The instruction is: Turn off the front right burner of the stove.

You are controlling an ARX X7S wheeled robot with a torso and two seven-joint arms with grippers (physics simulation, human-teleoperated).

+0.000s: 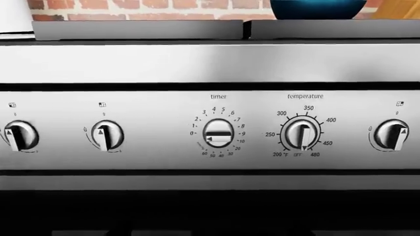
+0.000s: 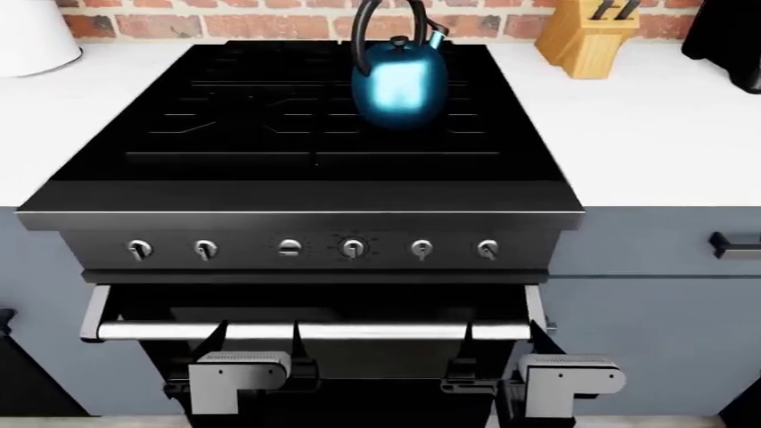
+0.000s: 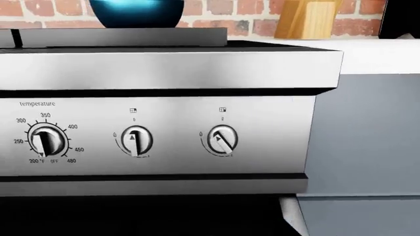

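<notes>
The stove stands between white counters, a blue kettle on its grates. Both grippers hang before the oven door; jaw state cannot be told. Rightmost knob sits tilted.

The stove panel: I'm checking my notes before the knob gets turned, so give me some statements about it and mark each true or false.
1. The stove has six knobs on its steel panel. True.
2. A blue kettle stands on the cooktop. True.
3. The rightmost knob stands straight like the knob beside it. False: it is tilted, its neighbour upright.
4. The timer dial lies right of the temperature dial. False: it lies left of it.
5. The right gripper touches a knob. False: it sits low, before the oven door.
</notes>
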